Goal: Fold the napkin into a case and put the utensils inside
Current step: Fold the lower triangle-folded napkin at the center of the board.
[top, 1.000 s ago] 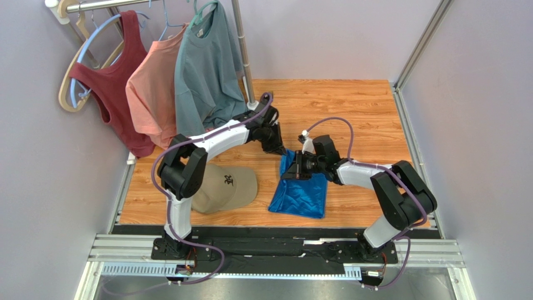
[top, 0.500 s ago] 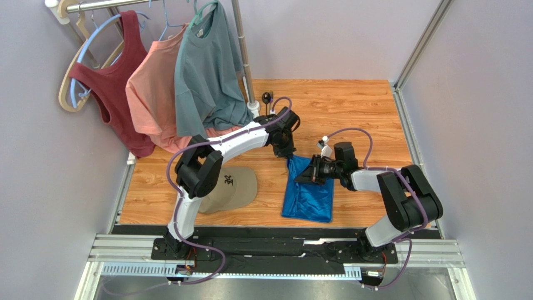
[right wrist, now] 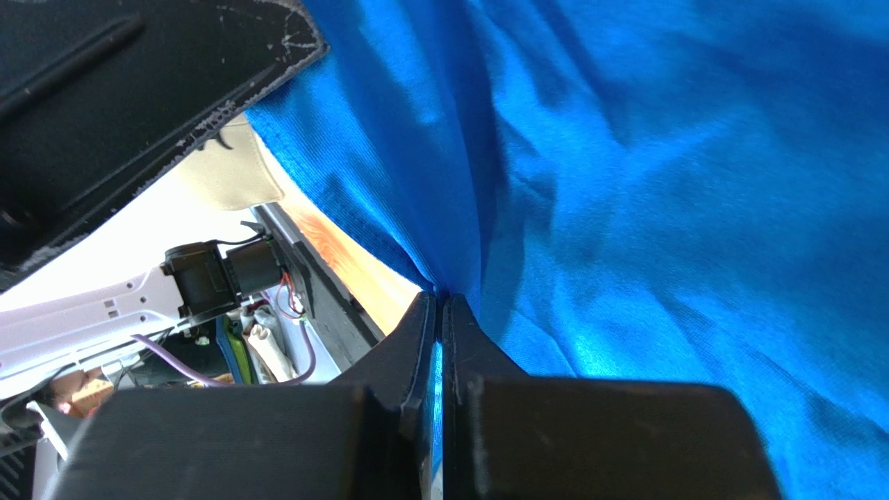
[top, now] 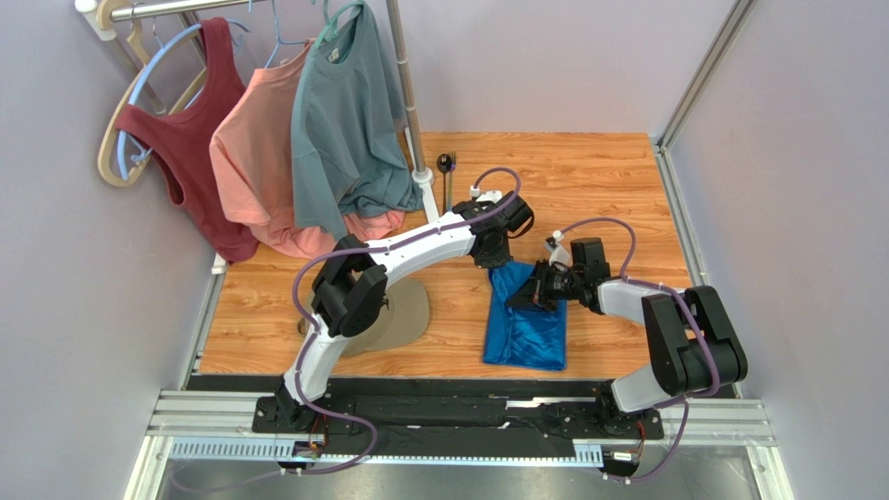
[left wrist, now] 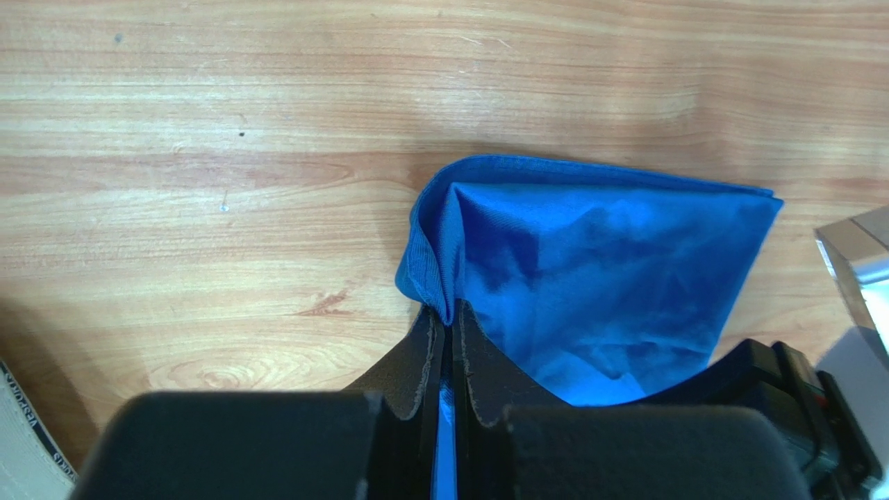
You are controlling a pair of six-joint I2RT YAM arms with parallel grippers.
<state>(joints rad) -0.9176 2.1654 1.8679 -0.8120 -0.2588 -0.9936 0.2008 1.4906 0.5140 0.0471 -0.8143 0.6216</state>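
The bright royal-blue, slightly shiny thin cloth napkin [top: 525, 331] now lies further to the right on the pale wooden table [top: 616, 177] than it did a second ago, and it looks narrower and longer, closer to a pouch than to a broad sheet. Its far left corner sits between the closed fingers of the left gripper [top: 498, 261]. From that wrist's view, the cloth fans out ahead of and to the right of the fingertips. The right gripper [top: 528, 297] is also clamped shut on a fold of the blue cloth just beside the left one, with fabric bunched on both sides of its tips. Both arms have swung rightward together, dragging the napkin away from the soft tan cap [top: 410, 313], which now lies well apart to the left of the left fingers. One slender dark utensil with a round head [top: 447, 164] has come into sight beyond the left fingers, near the foot of the metal rack pole [top: 409, 104]. The folding seems well along, but the case is probably not finished, and nothing is in it yet.
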